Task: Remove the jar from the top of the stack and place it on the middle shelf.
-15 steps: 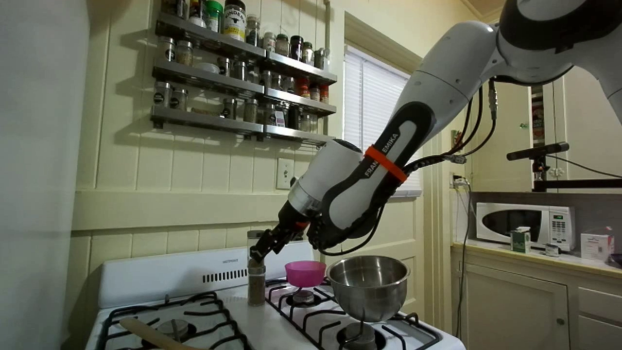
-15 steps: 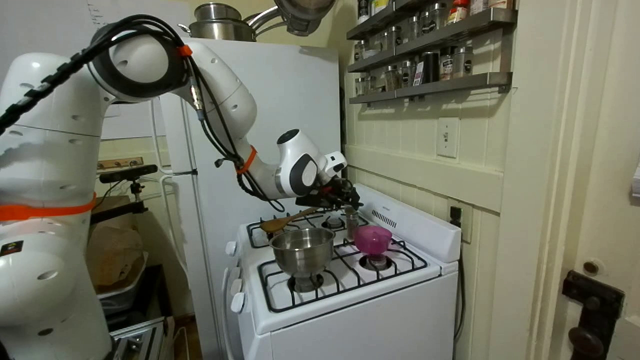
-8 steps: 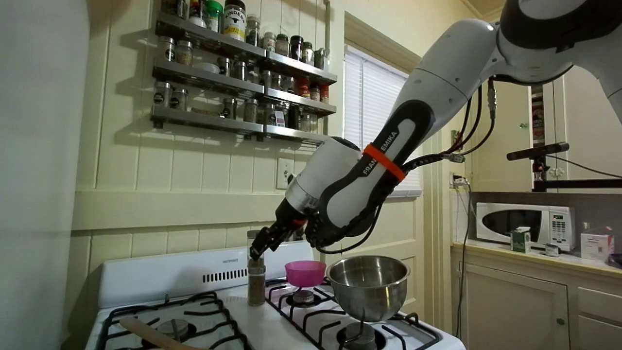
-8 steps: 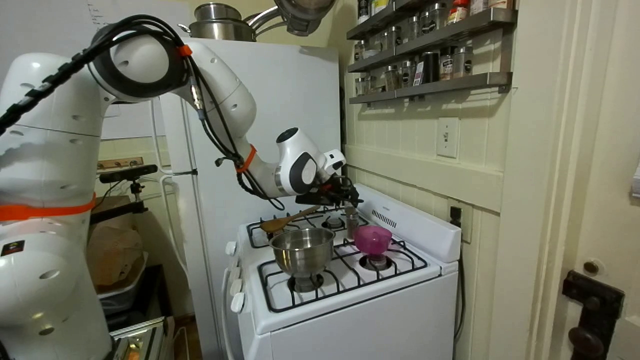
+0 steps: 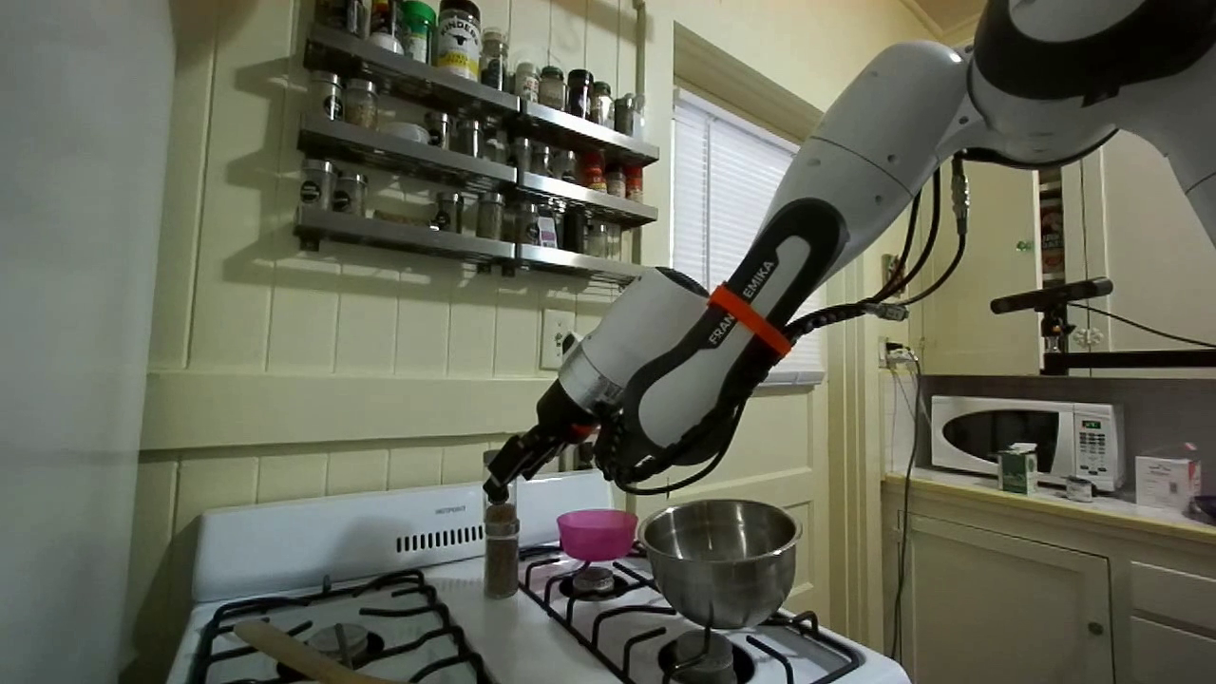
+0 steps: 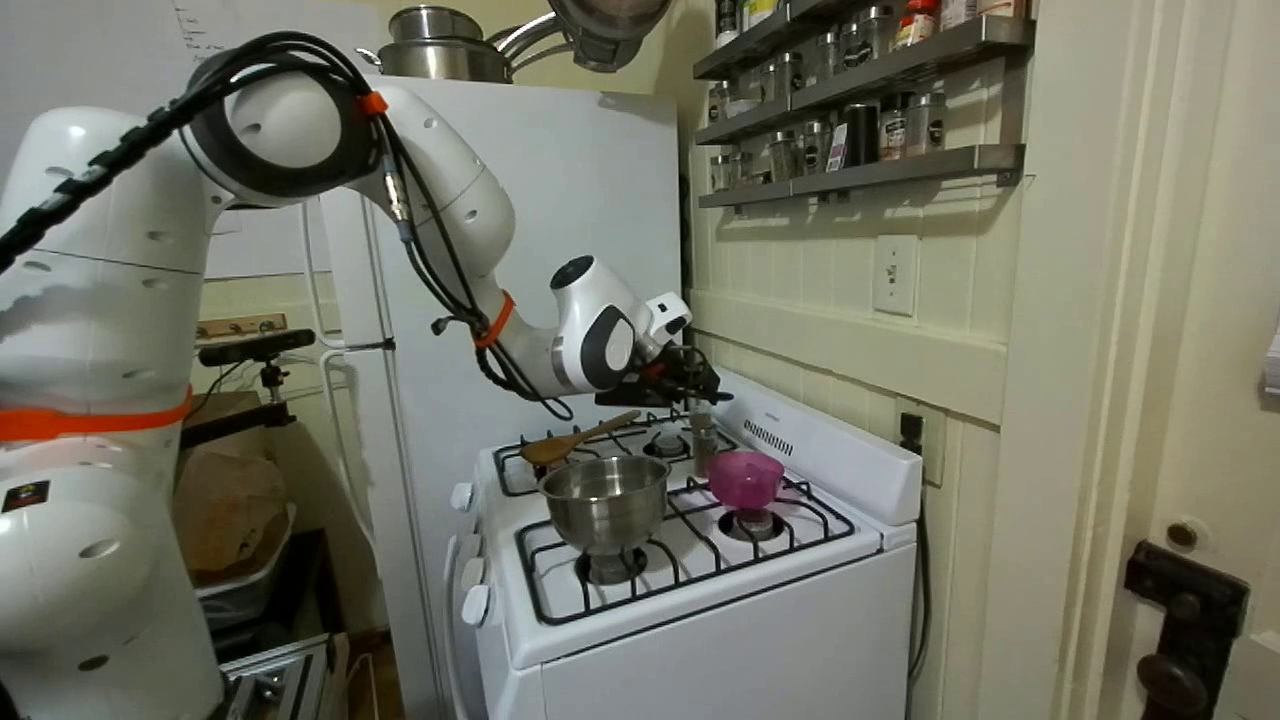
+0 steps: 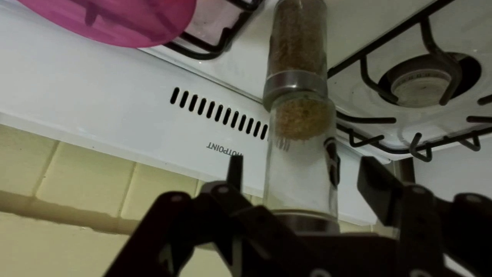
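1. Progress: the approach looks finished or nearly so; nothing is lifted, and the jar [image 7: 301, 167] sits upright on the lower jar [image 7: 298, 46], the two forming the stack [image 5: 502, 530].
2. The stack stands on the stovetop [image 5: 527, 646], near its back edge and well in from both side edges.
3. The gripper [image 7: 301, 158] has its jaws spread, one to each side of the jar with gaps showing; depth reads poorly here, so I can't tell whether they flank the glass or stop just short.
4. Left, in my judgement: grip, lift, carry up to the middle shelf [image 5: 408, 157], set down, release.
5. The jar is straight-sided and see-through, with shallow tan grains at its base, a dark mark on one side and a shadowed metal cap.
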Available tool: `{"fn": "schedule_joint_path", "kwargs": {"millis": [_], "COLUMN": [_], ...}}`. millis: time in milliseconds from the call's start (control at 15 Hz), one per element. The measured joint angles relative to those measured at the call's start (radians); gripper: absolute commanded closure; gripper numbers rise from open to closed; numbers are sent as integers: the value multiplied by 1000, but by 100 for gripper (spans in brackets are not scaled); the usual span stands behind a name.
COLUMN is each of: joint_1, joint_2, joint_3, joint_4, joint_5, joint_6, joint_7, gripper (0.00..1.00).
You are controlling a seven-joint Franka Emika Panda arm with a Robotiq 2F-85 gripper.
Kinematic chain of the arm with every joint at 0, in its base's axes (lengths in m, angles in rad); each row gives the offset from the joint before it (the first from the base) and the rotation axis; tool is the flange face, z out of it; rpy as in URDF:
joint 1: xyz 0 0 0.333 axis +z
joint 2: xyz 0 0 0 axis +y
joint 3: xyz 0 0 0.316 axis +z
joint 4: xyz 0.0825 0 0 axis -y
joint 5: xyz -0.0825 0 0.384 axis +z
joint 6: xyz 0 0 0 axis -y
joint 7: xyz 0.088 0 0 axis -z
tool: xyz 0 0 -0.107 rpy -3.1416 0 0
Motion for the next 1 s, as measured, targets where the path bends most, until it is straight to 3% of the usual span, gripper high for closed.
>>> {"fn": "schedule_joint_path", "kwargs": {"millis": [467, 533, 667, 867, 1000], "joint_1": [0, 0, 0, 0, 0], "joint_2": [21, 23, 28, 35, 35], "joint_3": [0, 0, -1, -2, -2], "joint_4": [2, 2, 4, 9, 11], "joint_5": [0, 0, 0, 0, 0], "joint_6": [54, 60, 74, 83, 83], "joint_7": [-28, -32, -46, -64, -69], "gripper": [28, 52, 53, 75, 76]}}
